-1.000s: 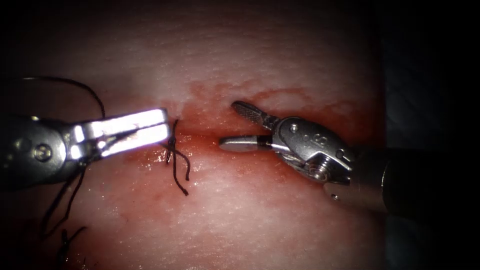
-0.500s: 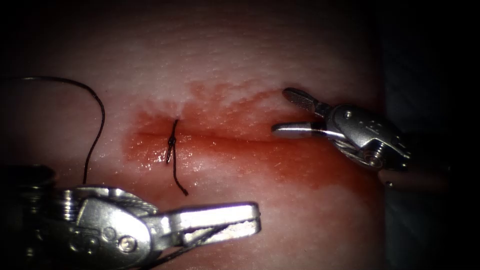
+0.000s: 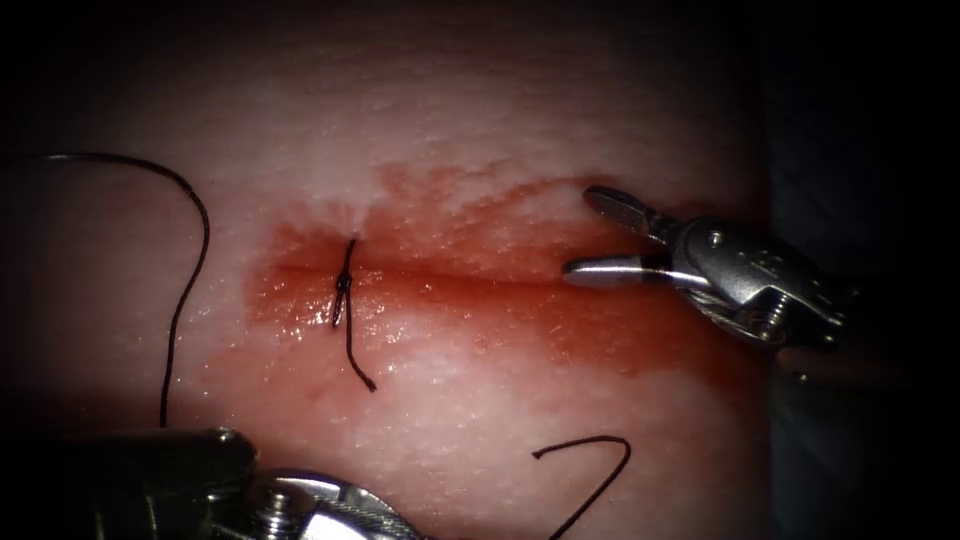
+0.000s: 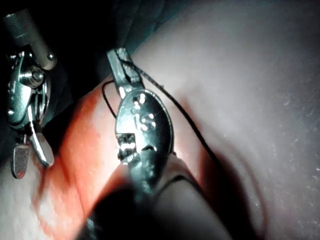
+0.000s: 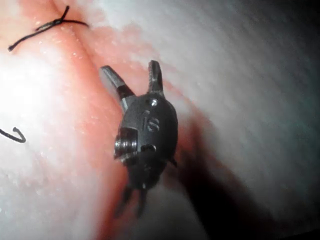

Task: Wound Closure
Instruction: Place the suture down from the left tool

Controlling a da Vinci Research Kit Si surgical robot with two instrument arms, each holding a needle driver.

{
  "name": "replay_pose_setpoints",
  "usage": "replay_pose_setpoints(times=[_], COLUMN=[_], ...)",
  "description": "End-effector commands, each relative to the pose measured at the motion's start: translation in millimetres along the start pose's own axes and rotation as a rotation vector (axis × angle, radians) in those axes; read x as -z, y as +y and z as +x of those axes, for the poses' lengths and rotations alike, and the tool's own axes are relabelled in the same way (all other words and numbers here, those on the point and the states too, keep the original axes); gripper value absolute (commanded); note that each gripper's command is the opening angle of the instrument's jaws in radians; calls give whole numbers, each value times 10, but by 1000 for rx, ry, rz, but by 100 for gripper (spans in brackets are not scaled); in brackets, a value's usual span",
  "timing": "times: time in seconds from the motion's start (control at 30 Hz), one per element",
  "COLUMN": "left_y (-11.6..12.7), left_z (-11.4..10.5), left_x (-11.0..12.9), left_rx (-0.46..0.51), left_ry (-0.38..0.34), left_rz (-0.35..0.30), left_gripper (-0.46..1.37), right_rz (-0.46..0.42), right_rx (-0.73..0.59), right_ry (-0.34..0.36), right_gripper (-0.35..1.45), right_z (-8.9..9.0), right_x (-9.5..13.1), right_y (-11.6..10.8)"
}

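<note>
While the right gripper (image 3: 585,232) is wide open and holds nothing, beside the cut (image 3: 450,275) in the tissue (image 3: 500,120), the left gripper (image 4: 120,65) looks closed on the thread (image 3: 190,260). A knot (image 3: 342,285) sits on the cut, well away from both, so one stitch looks done. Another stitch would need the needle, and I cannot tell if the dark hook (image 3: 610,470) near the left gripper is it.

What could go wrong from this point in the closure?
The left pincer is shut on the thread, which loops loosely across the tissue left of the knot; it might snag there. The right pincer, open and holding nothing, sits near the right end of the cut; its tips might scrape the tissue.
</note>
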Motion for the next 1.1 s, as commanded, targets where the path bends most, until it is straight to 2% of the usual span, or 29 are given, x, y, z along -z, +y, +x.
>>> replay_pose_setpoints(times=[0.03, 0.27, 0.43, 0.47, 0.5, 0.57, 0.6, 0.67, 0.73, 0.8, 0.87, 0.93, 0.97, 1.0, 1.07, 1.1], left_y=[5, 28, 57, 62, 64, 65, 64, 62, 59, 53, 46, 41, 36, 34, 30, 28], left_z=[-6, -41, -70, -74, -76, -77, -77, -76, -75, -75, -75, -74, -72, -70, -64, -61], left_x=[-1, 0, 2, 3, 3, 3, 2, 2, 4, 7, 13, 19, 27, 32, 41, 45], left_rx=[21, 184, 283, 295, 304, 343, 366, 409, 475, 518, 540, 559, 609, 651, 716, 741], left_ry=[-4, -54, -118, -124, -125, -126, -127, -127, -129, -138, -144, -147, -173, -198, -263, -292], left_rz=[-23, -90, -166, -181, -188, -184, -181, -180, -166, -91, -36, -25, -22, -21, -20, -25], left_gripper=[-35, -35, -35, -29, -2, 23, 33, 38, 57, 91, 104, 87, 41, 28, 18, 30], right_rz=[4, 6, 7, 7, 7, 7, 6, 6, 6, 6, 7, 7, 7, 7, 7, 6], right_rx=[12, 32, 40, 47, 47, 47, 47, 47, 47, 47, 47, 47, 47, 47, 47, 47], right_ry=[0, -14, -18, -21, -21, -21, -21, -21, -21, -21, -24, -24, -24, -24, -24, -24], right_gripper=[120, 121, 121, 121, 121, 121, 121, 121, 121, 122, 121, 122, 122, 122, 121, 121], right_z=[0, -1, -4, -4, -4, -4, -4, -4, -4, -5, -5, -5, -5, -5, -5, -5], right_x=[0, 0, 0, 0, 0, -1, -1, -1, -1, -1, -1, -1, -1, -1, -1, -1], right_y=[1, -1, -2, -2, -2, -2, -2, -3, -3, -3, -3, -3, -3, -3, -3, -3])
